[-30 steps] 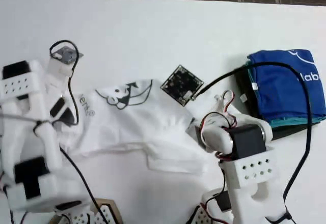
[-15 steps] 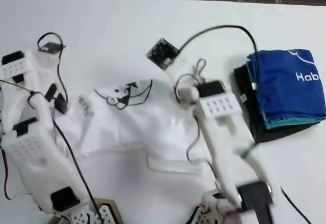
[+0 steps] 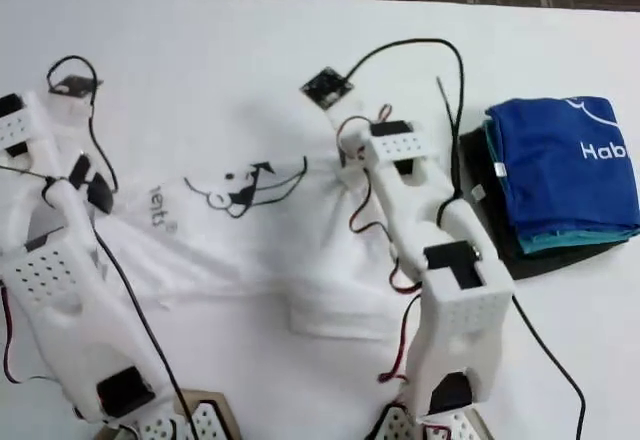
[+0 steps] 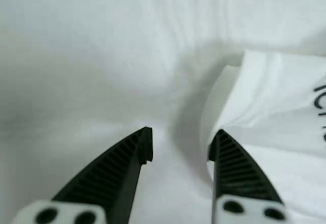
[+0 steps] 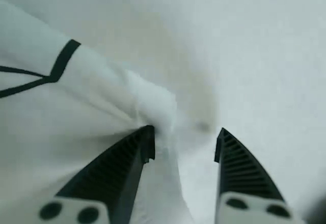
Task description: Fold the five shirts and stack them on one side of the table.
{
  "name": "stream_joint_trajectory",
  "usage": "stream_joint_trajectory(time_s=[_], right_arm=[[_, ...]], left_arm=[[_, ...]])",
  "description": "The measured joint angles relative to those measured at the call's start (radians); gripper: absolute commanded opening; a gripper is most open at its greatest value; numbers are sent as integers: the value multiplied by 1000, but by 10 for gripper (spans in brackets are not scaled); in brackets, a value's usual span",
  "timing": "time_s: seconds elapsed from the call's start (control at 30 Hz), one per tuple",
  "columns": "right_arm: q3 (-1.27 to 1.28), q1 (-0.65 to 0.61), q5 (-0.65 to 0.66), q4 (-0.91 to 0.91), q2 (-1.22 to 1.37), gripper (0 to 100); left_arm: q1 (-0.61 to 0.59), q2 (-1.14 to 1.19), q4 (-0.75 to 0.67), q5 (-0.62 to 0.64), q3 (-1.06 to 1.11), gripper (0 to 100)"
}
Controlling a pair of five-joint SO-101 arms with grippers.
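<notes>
A white shirt (image 3: 270,230) with a black drawing lies crumpled across the table's middle. My left gripper (image 3: 100,198) sits at the shirt's left edge; in the left wrist view the left gripper (image 4: 181,150) is open, its jaws over bare table with the shirt's edge (image 4: 275,112) beside one finger. My right gripper (image 3: 345,163) is at the shirt's far right corner. In the right wrist view the right gripper (image 5: 184,142) is open, and a bunched fold of the white shirt (image 5: 153,104) lies just ahead of one finger.
A stack of folded shirts (image 3: 560,165), blue on top of teal and black, rests at the table's right side. Black cables (image 3: 440,70) loop above the right arm. White table (image 3: 220,50) stretches behind the shirt.
The right arm swung from the shirt's near right side out to its far right corner. The left arm stretched toward the shirt's left edge. The shirt has been pulled a little flatter.
</notes>
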Motion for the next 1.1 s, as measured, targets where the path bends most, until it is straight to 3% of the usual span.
stream_joint_trajectory(time_s=[0.23, 0.5, 0.77, 0.93, 1.1], right_arm=[[-35, 71, -3, 14, 15, 201], [-41, 46, -3, 98, -18, 201], [-41, -15, 0, 189, -272, 201], [-17, -35, 0, 193, -334, 201], [121, -60, 0, 123, -334, 201]], left_arm=[[-29, 2, 0, 0, -29, 203], [-23, 2, 3, 20, -144, 203], [132, 2, 147, 103, -302, 203], [190, 49, 87, 138, -301, 203], [155, 172, -5, 140, -293, 203]])
